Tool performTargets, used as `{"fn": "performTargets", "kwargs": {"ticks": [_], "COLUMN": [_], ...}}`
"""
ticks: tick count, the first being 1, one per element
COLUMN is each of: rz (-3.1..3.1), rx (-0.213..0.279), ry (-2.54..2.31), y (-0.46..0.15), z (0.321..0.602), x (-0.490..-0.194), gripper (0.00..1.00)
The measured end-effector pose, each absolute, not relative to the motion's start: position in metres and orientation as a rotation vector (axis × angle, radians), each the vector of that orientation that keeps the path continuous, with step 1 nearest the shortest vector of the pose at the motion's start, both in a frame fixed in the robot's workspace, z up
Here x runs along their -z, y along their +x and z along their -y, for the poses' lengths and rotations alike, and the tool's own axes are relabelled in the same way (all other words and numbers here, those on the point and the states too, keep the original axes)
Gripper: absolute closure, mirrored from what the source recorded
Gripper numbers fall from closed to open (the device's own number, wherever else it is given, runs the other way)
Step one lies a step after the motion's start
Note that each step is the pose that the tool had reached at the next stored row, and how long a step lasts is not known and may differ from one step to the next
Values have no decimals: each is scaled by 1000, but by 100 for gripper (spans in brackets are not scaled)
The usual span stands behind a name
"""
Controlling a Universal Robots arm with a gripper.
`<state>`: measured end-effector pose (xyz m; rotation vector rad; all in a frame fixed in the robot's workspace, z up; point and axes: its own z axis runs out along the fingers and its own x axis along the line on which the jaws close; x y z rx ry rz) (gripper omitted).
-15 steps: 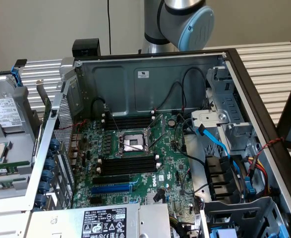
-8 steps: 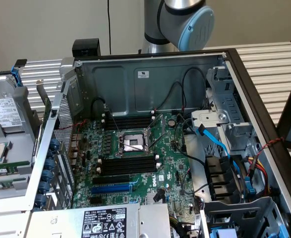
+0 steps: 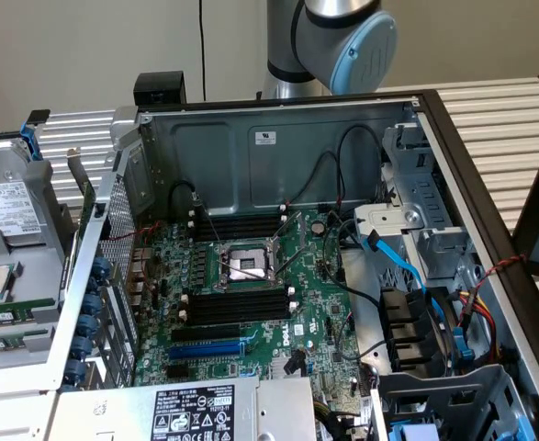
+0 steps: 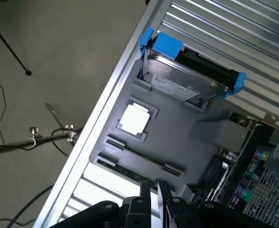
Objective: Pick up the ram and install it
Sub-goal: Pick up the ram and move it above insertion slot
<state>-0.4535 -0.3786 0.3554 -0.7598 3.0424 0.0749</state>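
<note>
Ram, a long, thin, dark green circuit-board stick point(image 4: 127, 172), lay on edge in the outermost holder of a grey moulded tray point(image 4: 196, 152). The tray also carried a square silver processor chip point(image 4: 135, 118) and a metal hard drive in a blue plastic carrier point(image 4: 187, 83). The black two-fingered gripper point(image 4: 153, 187) hung above the end of the ram. Its fingers point(image 4: 145, 194) stood slightly parted and held nothing. The tray sat at the exterior view's left of the open grey metal computer case point(image 3: 278, 147). On the green motherboard point(image 3: 320, 317), the long black memory slots with white end clips point(image 3: 237, 308) were unfilled.
</note>
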Motion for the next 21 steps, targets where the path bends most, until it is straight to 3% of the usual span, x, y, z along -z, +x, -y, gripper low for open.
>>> {"fn": "performTargets", "kwargs": {"ticks": [21], "rz": [-2857], "rx": [-77], "ry": [-1325], "y": [-453], "z": [379], "x": [-352], "gripper": [78]}}
